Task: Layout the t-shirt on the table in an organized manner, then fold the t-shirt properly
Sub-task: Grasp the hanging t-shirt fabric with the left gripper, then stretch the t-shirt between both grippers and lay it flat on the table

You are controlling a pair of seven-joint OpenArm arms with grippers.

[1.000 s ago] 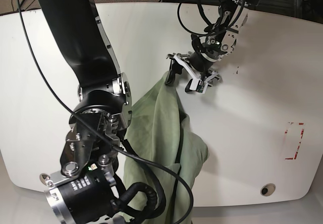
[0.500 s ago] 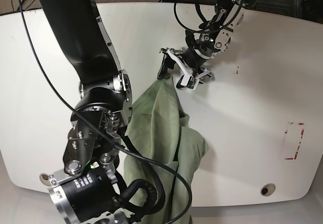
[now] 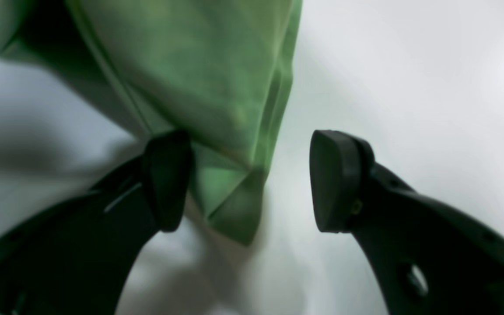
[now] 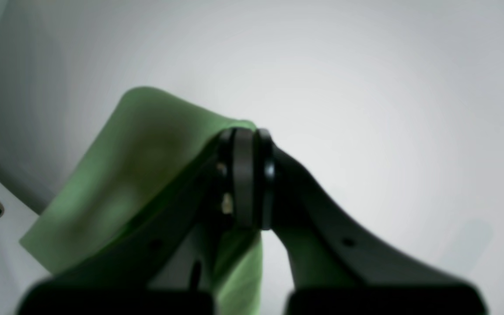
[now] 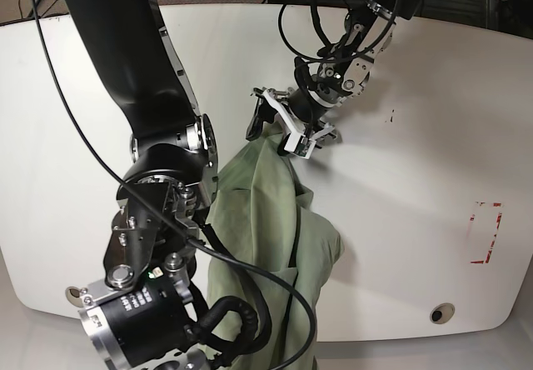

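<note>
Right end effector (image 4: 245, 183) grasping t-shirt (image 5: 275, 245), left end effector (image 3: 252, 183) released around its corner

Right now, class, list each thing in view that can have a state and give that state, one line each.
t-shirt: bunched, partly lifted, not laid flat, not folded.
left gripper: open, straddling a corner of the shirt.
right gripper: shut on the shirt's fabric.
table: holds the shirt's far end.

Sage-green t-shirt (image 5: 275, 220) is hanging bunched, pinched in the right gripper (image 4: 245, 175), draping over the white table (image 5: 416, 178).
</note>
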